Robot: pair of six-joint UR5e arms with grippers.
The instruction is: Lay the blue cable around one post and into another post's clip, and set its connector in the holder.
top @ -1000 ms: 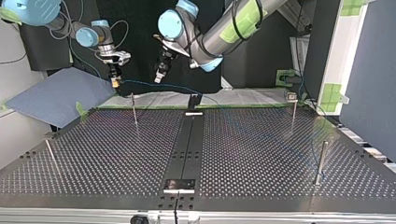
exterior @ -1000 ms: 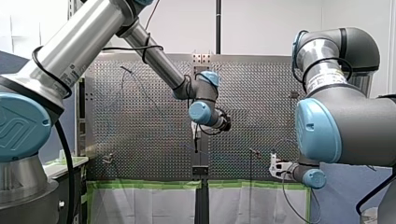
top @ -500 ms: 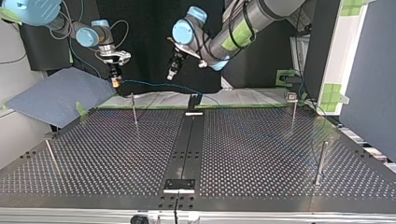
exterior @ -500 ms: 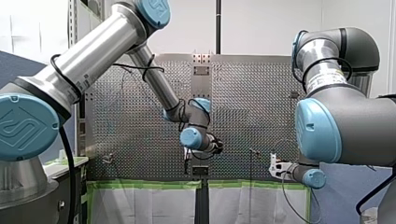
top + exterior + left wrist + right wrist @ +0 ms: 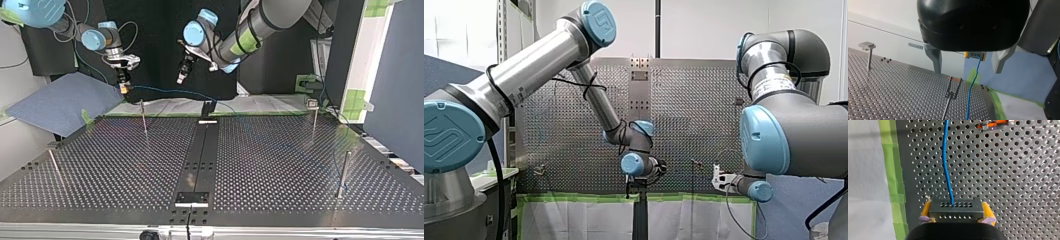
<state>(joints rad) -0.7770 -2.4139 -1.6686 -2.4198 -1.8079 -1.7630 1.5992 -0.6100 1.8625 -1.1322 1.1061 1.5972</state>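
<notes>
**Connector in hand, routing begun**

My right gripper point(image 5: 123, 86) grips the connector point(image 5: 956, 211) between its yellow pads and holds it aloft. The blue cable point(image 5: 946, 165) runs free from it. My left gripper point(image 5: 967, 71) hangs with fingers wide, holding nothing. The cable passes just beside the clip post point(image 5: 952, 87), whose clip is empty. I judge the wrapping is done; what is left: clipping, and seating in the holder point(image 5: 207, 107).

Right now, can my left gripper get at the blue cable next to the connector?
Likely yes: my left gripper is open, and the blue cable next to the connector runs ahead of it with nothing between. Only the clip post stands close beside the cable.
</notes>
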